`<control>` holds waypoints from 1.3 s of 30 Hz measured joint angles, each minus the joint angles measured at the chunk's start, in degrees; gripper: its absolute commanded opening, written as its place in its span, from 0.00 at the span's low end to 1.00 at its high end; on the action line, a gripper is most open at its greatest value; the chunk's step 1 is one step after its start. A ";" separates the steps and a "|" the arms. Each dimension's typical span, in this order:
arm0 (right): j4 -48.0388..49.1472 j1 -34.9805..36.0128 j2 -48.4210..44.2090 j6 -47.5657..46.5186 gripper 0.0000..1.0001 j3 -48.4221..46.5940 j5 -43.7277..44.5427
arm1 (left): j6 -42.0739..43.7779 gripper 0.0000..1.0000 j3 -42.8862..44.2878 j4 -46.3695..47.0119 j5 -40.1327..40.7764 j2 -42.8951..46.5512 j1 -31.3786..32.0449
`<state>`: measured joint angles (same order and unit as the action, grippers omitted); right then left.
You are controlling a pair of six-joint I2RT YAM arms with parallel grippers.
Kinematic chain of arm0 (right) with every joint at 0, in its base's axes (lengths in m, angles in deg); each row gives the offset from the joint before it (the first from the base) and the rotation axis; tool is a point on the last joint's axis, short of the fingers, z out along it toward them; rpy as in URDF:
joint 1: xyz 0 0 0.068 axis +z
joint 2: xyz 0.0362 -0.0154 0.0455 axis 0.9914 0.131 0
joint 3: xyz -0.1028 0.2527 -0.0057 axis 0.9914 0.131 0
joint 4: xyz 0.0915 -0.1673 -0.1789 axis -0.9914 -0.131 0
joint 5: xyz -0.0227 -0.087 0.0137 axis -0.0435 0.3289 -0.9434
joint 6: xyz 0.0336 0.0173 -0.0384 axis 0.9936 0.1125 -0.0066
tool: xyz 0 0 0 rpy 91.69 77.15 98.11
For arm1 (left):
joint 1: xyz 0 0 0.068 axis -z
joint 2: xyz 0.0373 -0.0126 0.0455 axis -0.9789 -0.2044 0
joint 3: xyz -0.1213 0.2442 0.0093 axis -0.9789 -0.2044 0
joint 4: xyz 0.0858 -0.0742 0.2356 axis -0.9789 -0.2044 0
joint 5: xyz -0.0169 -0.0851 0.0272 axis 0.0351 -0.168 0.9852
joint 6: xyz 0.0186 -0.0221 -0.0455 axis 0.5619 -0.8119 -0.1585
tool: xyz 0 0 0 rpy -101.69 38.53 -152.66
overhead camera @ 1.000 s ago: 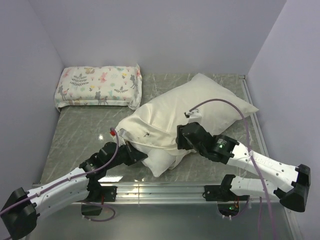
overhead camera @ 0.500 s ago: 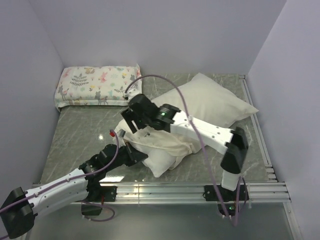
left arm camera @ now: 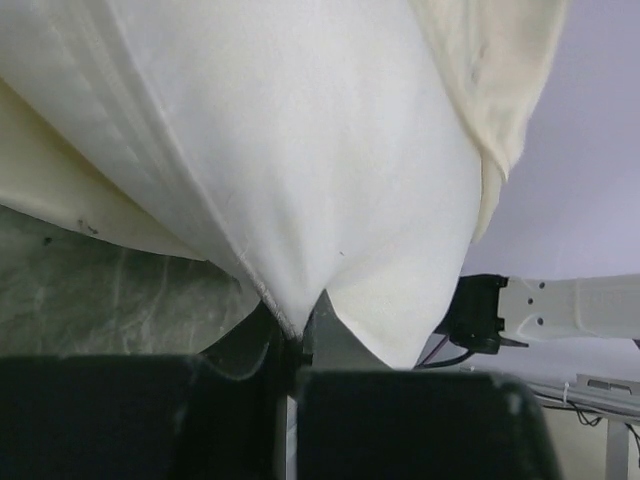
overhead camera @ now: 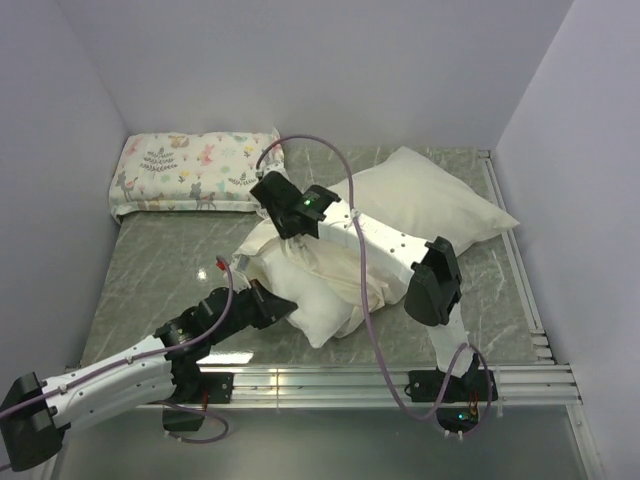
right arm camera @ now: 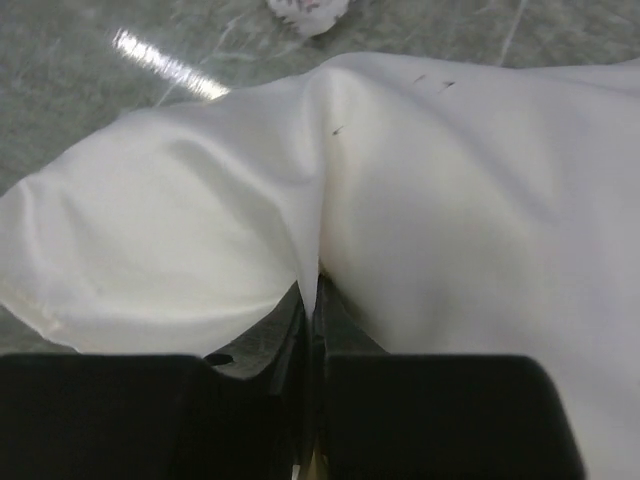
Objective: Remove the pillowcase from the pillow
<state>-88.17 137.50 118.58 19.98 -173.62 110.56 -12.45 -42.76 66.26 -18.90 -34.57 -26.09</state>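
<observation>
Two robot arms grip a large pillow and its cover, fitting them together on the table [overhead camera: 150, 270].

The left gripper [overhead camera: 283, 303] has its fingers clamped on the white pillow [overhead camera: 325, 320] at its bare corner by the near edge, probably to anchor it. The right gripper [overhead camera: 280, 232] reaches across, its fingers pinched together on a fold of the cream pillowcase [overhead camera: 300, 265]. The pillowcase is bunched mid-table and covers the pillow towards the far right corner. A small printed pillow [overhead camera: 195, 172] lies in the far left corner.
</observation>
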 measured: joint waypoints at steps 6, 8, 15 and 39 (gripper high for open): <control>1.18 -7.89 1.03 2.69 0.02 -2.40 4.22 | -0.48 0.00 2.69 -3.23 3.41 0.00 6.45; 1.01 -11.04 1.81 3.98 0.01 -2.40 3.98 | -1.14 0.00 3.48 -4.11 5.64 -0.04 8.41; 1.03 -17.11 3.52 7.39 0.00 -0.33 -0.13 | -3.39 0.01 5.84 -6.58 14.29 -0.68 14.95; 11.28 -10.73 -15.61 -5.86 0.79 16.55 -8.76 | -5.49 0.01 7.28 -4.92 13.66 -10.62 23.37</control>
<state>-76.90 126.77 102.98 14.12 -157.08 101.80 -17.93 -35.48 61.35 -5.24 -45.19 -2.72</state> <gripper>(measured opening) 0.779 0.058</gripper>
